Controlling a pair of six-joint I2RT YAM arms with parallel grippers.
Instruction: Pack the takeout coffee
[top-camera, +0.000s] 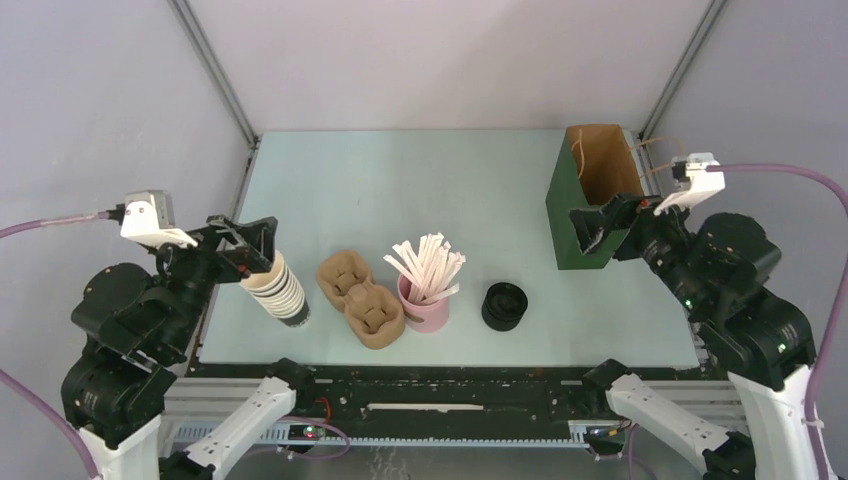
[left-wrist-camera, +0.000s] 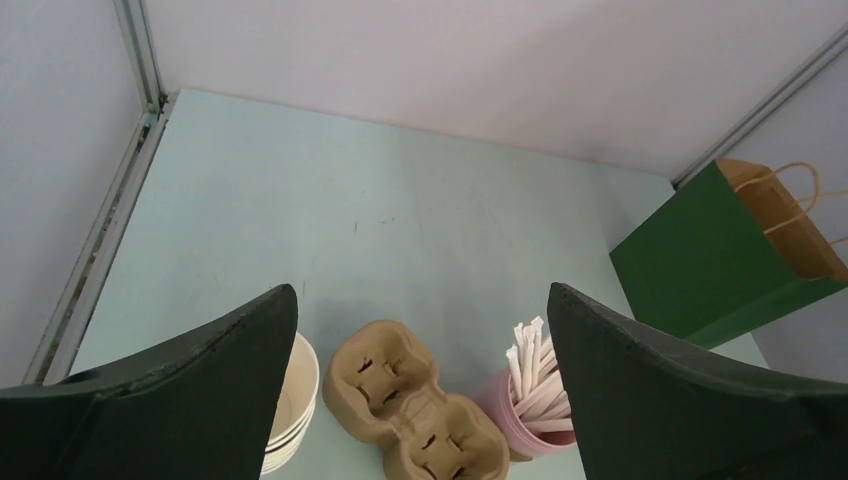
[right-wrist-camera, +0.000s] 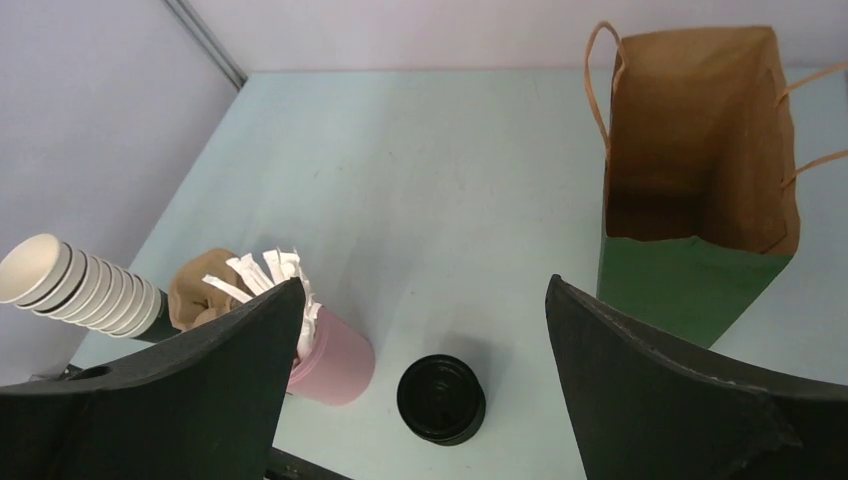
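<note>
Takeout coffee, meaning one lidded cup standing alone, cannot be picked out in any view; the only black round thing is a squat stack of lids (top-camera: 505, 308).

The left gripper (left-wrist-camera: 422, 288) has its jaws spread wide with nothing between them. It hangs well to the left of the pink straw holder (top-camera: 428, 312), over the upper end of a ribbed stack of cups (top-camera: 280, 290). The right gripper (right-wrist-camera: 424, 281) is likewise spread wide and holds nothing. It sits to the right of the pink straw holder and farther back, at the near edge of a green paper bag (top-camera: 575, 215).

The holder stands upright on the pale table (top-camera: 400, 180), filled with white wrapped straws (top-camera: 428, 262) that fan out of its mouth. The lid stack stands just to its right, apart from it. On its left, very close, lies one brown pulp cup carrier with two wells. Beyond the carrier, farther left, is the cup stack, upright with its cream mouth up. The bag stands upright and open to the right of the holder and behind it, its brown inside and rope handles showing.
</note>
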